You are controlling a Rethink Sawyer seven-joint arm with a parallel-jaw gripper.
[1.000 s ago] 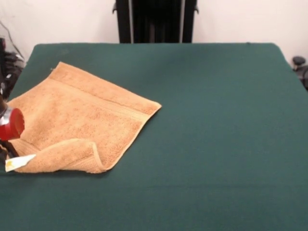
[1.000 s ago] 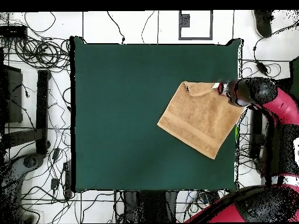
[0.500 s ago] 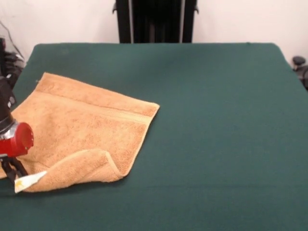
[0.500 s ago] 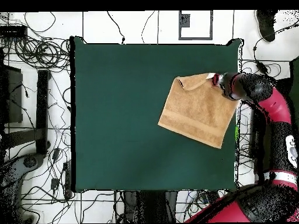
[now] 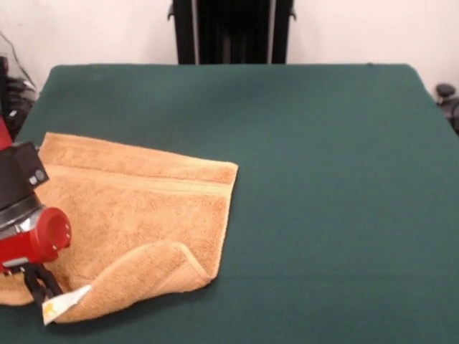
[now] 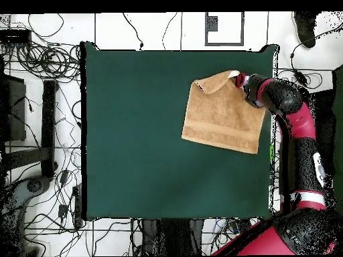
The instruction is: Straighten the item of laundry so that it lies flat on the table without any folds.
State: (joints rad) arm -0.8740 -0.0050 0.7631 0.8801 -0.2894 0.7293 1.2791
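Observation:
The orange-tan towel lies on the left part of the green table. Its near corner is folded over onto itself, with the white tag sticking out at the tip. My gripper, below a red wrist, is shut on that folded corner at the table's left edge. In the overhead view the towel lies at the table's upper right, and the gripper holds its top corner beside the tag. A woven band runs near the towel's far edge.
A black stand stands behind the table's far edge. Cables and gear lie on the floor round the table. The red arm runs along the table's right side in the overhead view.
My gripper has pulled the held corner towards the front camera along the table's edge. The towel has been dragged along and turned, so its banded edge now lies almost square to the table.

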